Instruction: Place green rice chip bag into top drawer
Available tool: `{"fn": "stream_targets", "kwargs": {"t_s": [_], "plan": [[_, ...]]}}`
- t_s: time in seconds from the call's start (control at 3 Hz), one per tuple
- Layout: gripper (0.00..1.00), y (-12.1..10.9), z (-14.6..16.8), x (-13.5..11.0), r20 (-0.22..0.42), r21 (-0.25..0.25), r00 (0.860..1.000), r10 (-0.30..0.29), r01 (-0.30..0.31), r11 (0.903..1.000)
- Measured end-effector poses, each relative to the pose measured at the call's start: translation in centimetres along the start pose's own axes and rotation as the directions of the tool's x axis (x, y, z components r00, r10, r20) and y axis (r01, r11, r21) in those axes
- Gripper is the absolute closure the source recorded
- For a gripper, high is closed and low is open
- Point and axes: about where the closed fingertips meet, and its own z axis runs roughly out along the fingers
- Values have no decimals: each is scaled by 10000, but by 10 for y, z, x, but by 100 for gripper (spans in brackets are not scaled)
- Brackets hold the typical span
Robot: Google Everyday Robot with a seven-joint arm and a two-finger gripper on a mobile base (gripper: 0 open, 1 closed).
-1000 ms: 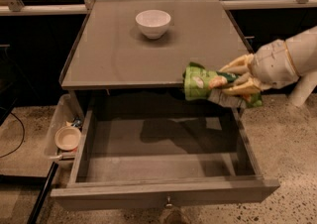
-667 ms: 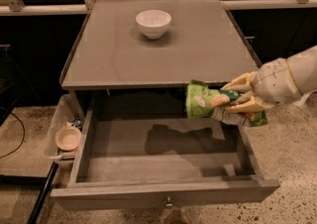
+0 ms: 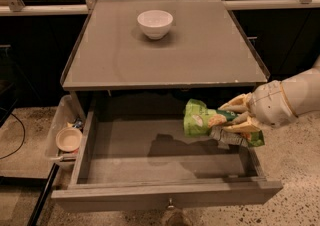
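Note:
The green rice chip bag (image 3: 200, 119) is a crinkled bright green foil bag, held in the air over the right side of the open top drawer (image 3: 165, 195). My gripper (image 3: 234, 120) comes in from the right on a white arm and is shut on the bag's right end. The bag hangs just below the tabletop's front edge and above the drawer floor, casting a shadow there. The drawer is pulled fully out, grey, with a small knob at the centre of its front panel, and nothing lies inside it.
A small white bowl (image 3: 155, 23) stands on the grey tabletop (image 3: 200, 55) at the back. A clear plastic bin (image 3: 59, 130) with a small cream dish (image 3: 68, 139) sits on the floor left of the drawer. Speckled floor lies on the right.
My gripper has moved down and slightly toward the front with the bag, from the tabletop edge level to over the drawer's right side.

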Motion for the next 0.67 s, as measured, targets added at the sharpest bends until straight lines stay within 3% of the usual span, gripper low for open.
{"fn": "stream_targets", "kwargs": {"t_s": [0.33, 0.67], "plan": [[100, -4, 7, 4, -48, 16, 9999, 142, -142, 9999], [100, -6, 50, 20, -182, -5, 9989, 434, -434, 9991]]}}
